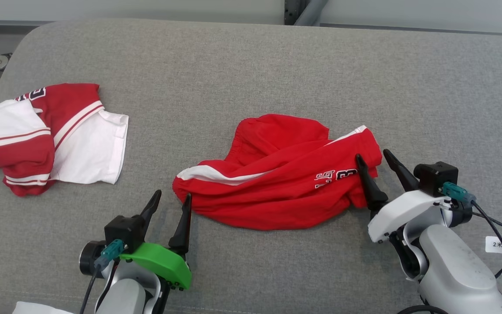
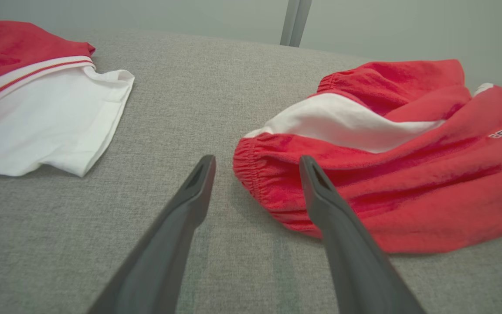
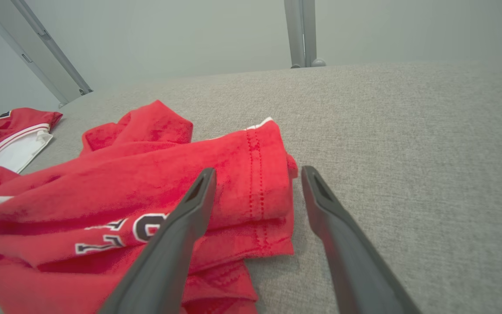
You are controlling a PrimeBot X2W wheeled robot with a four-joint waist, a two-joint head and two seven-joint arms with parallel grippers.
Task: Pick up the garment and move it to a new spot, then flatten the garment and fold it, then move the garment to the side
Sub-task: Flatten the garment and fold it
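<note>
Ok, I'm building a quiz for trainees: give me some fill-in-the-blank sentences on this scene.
The crumpled shorts are mostly ____ with a white stripe.
The left tool and the right tool are both ____, holding nothing.
The shirt lies on the robot's ____ side of the shorts.
Both garments rest on a ____ cushion.
Missing words: red; open; left; grey.

Red shorts [image 1: 277,179], white side stripe, lettering near leg hem; crumpled, unfolded, lying mid grey fabric counter [image 1: 242,65].
</note>
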